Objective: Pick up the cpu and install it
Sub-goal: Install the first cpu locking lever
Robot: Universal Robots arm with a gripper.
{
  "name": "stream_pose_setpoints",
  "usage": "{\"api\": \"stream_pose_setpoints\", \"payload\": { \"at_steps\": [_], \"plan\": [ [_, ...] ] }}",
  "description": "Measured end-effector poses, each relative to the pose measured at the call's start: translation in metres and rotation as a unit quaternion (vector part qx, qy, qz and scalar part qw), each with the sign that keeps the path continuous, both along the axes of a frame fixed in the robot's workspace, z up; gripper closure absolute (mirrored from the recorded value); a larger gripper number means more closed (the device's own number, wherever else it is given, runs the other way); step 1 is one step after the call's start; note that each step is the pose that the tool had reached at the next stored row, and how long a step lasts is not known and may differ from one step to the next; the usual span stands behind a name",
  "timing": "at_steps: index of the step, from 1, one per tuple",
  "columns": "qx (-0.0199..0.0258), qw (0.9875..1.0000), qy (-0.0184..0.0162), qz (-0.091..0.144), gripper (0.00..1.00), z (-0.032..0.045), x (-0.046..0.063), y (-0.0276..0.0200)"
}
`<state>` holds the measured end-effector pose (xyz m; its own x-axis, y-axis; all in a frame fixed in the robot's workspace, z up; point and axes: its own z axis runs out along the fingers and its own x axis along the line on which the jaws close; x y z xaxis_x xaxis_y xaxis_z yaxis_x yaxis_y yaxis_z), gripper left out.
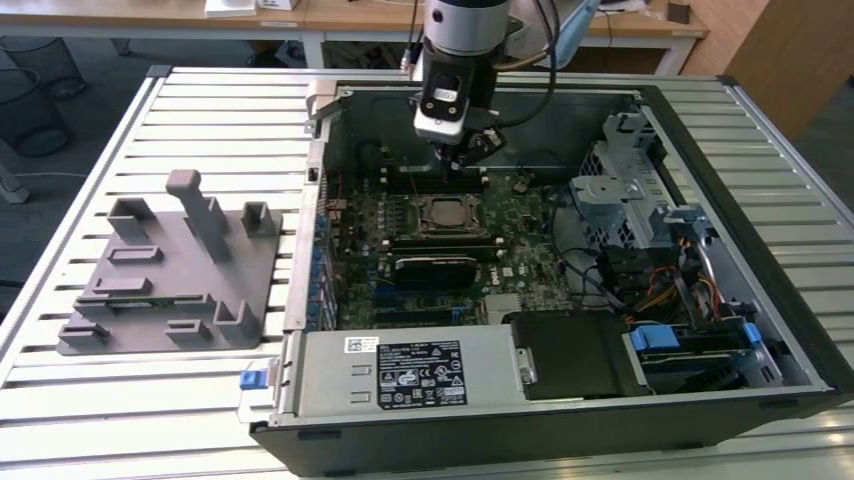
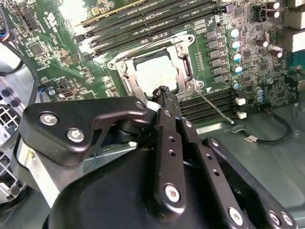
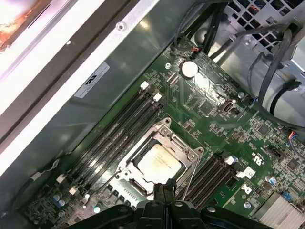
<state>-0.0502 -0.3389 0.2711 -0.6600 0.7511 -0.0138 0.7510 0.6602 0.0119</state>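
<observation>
Gripper (image 1: 463,152) first: mine hangs inside the open computer case (image 1: 747,330), above the far edge of the green motherboard (image 1: 527,265), with its fingers (image 2: 164,95) pressed together and nothing between them.

Largest around me is the slatted metal bench (image 1: 200,110) carrying everything. On it, toward the exterior view's left of the case, sits a grey plastic fixture (image 1: 167,275) with upright posts, well apart from me. Within the case, a silver power supply box (image 1: 420,372) lies along the near side, and a drive cage (image 1: 641,205) with loose cables (image 1: 661,290) fills the exterior view's right.

On the motherboard, memory slots (image 3: 121,126) flank the socket frame (image 3: 167,136), and a thin lever (image 2: 214,106) angles out beside the frame. Seated in that frame lies the cpu (image 3: 159,162), its silvery top facing up; both wrist views show it just beyond my fingertips, which cover its near edge. My own black linkage (image 2: 143,191) blocks the board below.
</observation>
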Motion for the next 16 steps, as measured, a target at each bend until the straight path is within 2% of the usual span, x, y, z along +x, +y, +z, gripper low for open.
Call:
{"api": "stream_pose_setpoints", "payload": {
  "at_steps": [4, 8, 12, 16],
  "plan": [
    [0.0000, 0.9997, 0.0000, 0.025, 0.89, 0.0000, -0.0002, 0.0000],
    [0.0000, 0.9981, 0.0000, 0.061, 0.89, -0.0001, -0.0003, 0.0000],
    [0.0000, 0.9952, 0.0000, 0.098, 0.89, -0.0002, -0.0003, 0.0000],
    [0.0000, 0.9910, 0.0000, 0.134, 0.89, -0.0003, -0.0003, 0.0000]
  ]
}}
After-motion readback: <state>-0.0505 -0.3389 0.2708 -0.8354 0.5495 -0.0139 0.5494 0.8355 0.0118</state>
